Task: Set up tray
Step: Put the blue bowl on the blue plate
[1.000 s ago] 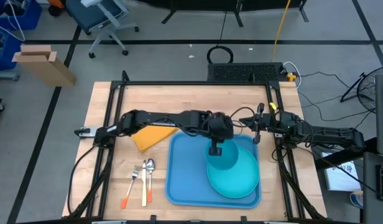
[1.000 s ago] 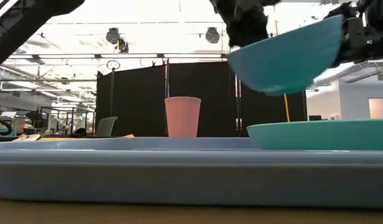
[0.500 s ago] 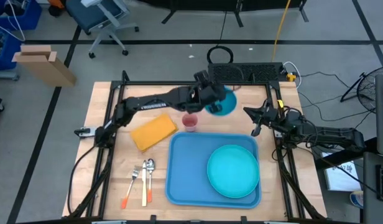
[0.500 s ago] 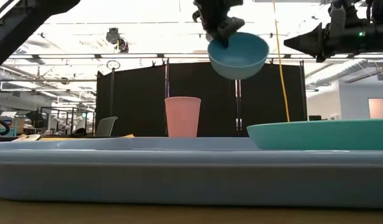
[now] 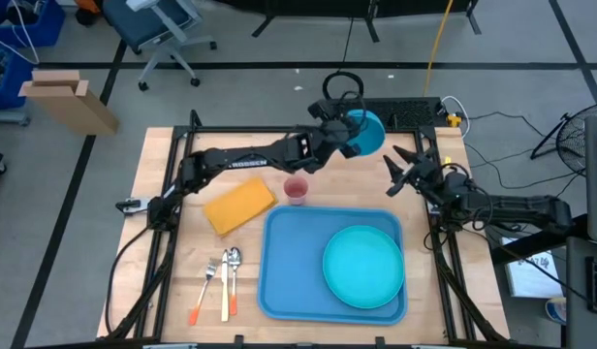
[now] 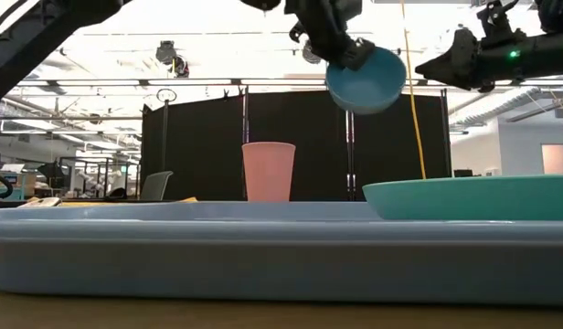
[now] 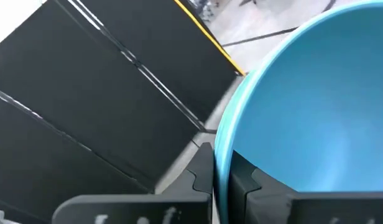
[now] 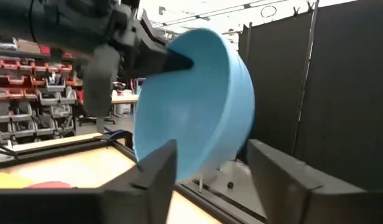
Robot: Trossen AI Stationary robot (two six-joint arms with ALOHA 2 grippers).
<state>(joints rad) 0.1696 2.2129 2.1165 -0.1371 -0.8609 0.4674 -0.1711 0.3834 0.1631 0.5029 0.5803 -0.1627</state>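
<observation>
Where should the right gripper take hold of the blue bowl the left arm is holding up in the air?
On the free rim opposite the left gripper, probably. The blue bowl hangs tilted above the table's far edge, pinched at one rim. The right gripper, open beside it, could come in level, one finger inside the wall, one outside.

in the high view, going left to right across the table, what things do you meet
cutlery → yellow cloth → pink cup → blue bowl held by the left gripper → right gripper, open. The tray and teal plate overlap these.
</observation>
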